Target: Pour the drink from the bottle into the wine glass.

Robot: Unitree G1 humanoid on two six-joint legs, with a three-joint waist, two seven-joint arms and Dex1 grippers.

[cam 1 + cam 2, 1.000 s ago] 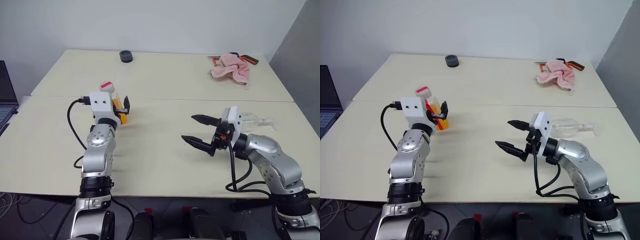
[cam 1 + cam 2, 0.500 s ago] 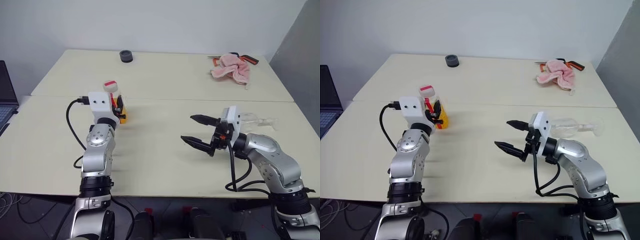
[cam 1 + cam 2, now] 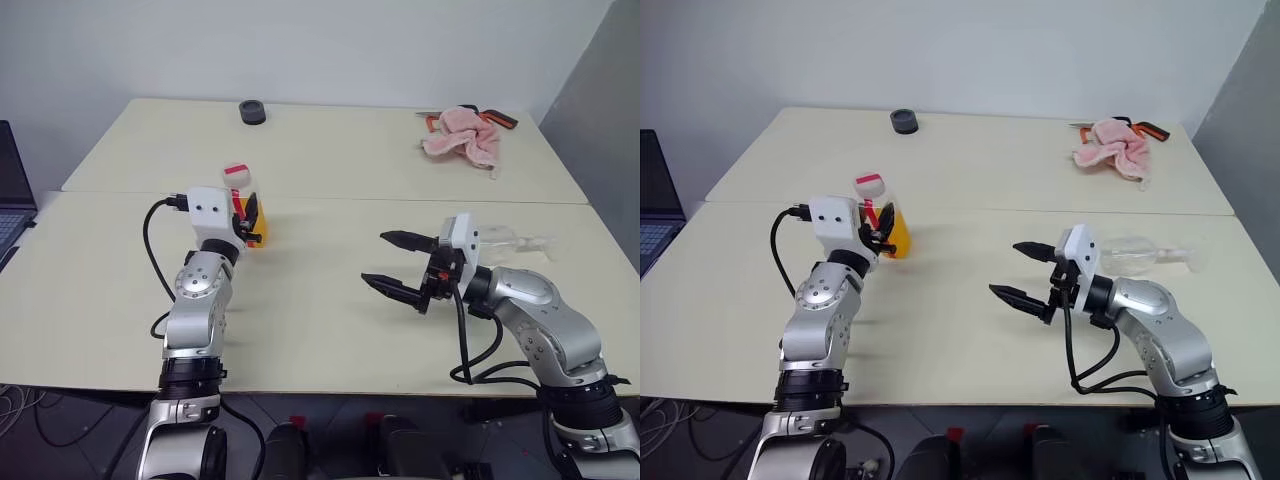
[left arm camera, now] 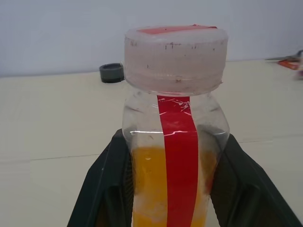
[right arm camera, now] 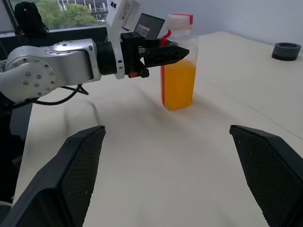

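Right hand [image 3: 393, 263] hovers above the pale cream bench [image 3: 320, 320] right of centre, black fingers spread wide, nothing between them. The right wrist view looks between those fingers across the bench to the bottle and the left hand, side on; from there the drink reaches roughly two thirds up the bottle and the base rests on the bench top.

Behind the right arm lies the clear stemmed wine glass [image 3: 1140, 256], on its side on the bench, foot pointing toward the right edge. No liquid visible in it.

Left hand [image 3: 883, 222] is pressed onto the small clear squarish plastic bottle [image 3: 885, 218] with a vertical red stripe and a red-and-white cap. Bottle stands upright, cap on, left of bench centre, well apart from the glass. The left wrist view gives the detail the head views lack: one black finger [image 4: 102, 184] on each side of the bottle body, level with the top of the liquid, and scuff marks on the cap. Contents: opaque orange-yellow drink [image 4: 154, 184], with clear headspace under the cap.

Far side of the bench: a small dark grey round cap-like object [image 3: 252, 112] toward the back left, also seen in both wrist views; a crumpled pink cloth [image 3: 462, 134] at back right, lying on an orange-handled tool [image 3: 503, 120] of which little shows. A dark laptop [image 3: 12, 190] edge sits off the bench at far left.
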